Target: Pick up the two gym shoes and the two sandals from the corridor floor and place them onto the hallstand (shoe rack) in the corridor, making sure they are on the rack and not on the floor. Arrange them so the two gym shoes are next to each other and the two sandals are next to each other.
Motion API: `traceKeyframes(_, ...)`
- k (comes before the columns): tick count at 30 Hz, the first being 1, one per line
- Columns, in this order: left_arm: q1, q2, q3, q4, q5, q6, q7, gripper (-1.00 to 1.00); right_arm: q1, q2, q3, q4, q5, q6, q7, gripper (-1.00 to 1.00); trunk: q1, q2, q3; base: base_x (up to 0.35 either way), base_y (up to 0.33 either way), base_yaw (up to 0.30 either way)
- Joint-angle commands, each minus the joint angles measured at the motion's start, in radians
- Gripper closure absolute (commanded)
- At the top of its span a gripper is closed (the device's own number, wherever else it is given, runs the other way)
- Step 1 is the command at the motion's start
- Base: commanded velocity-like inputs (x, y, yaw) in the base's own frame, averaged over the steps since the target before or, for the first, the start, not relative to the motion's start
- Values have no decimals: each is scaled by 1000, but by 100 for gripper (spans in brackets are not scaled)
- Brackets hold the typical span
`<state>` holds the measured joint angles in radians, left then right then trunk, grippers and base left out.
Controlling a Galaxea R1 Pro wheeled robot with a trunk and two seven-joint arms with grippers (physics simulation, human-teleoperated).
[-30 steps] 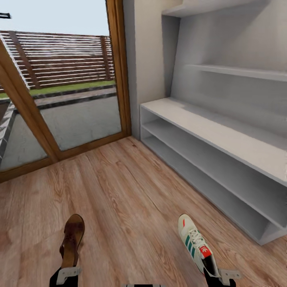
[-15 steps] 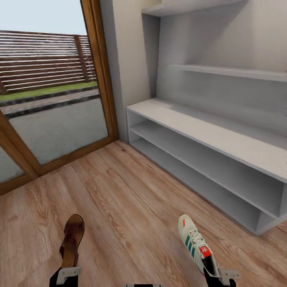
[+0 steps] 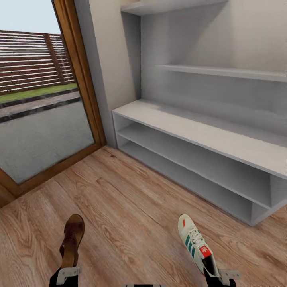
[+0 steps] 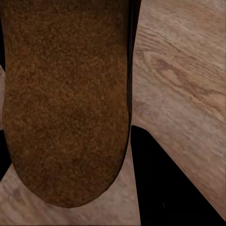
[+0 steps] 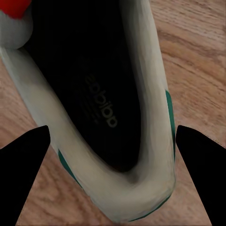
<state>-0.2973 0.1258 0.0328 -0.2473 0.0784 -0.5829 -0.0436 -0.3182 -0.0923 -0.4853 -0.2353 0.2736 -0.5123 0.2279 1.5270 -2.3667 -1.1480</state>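
In the head view, a dark-brown sandal [image 3: 72, 239] hangs at the lower left over the wood-plank corridor floor [image 3: 131, 199], with my left gripper [image 3: 65, 275] shut on its heel. Its tan footbed [image 4: 66, 103] shows close up in the left wrist view, beside one dark finger [image 4: 165, 188]. At the lower right my right gripper [image 3: 218, 276] is shut on the heel of a white gym shoe [image 3: 195, 244] with teal stripes and a red tongue. The shoe's dark inside [image 5: 94, 108] lies between both fingers [image 5: 23, 174]. The pale-grey hallstand [image 3: 191, 131] stands ahead to the right, its shelves bare.
A glass door in a wooden frame [image 3: 81, 91] stands at the left, with a fence and path outside. Stepped floating shelves [image 3: 223, 71] hang on the wall above the bench. Open plank floor lies between me and the rack.
The whole view has swung to the right, so the door and rack sit further left in the picture. The sandal and the gym shoe stay held in the same places.
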Motion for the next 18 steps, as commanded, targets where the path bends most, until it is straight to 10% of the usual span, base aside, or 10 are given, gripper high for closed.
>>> traceKeyframes(1, 0, 0, 1, 0, 4, -2, -4, 100, -1, 0, -9, 1, 7, -4, 5, 100, 0, 0, -1, 182, 289, -300)
traceKeyframes(18, 0, 0, 1, 0, 5, -3, -4, 100, -1, 0, -9, 1, 7, -4, 5, 100, 0, 0, -1, 158, 302, -300)
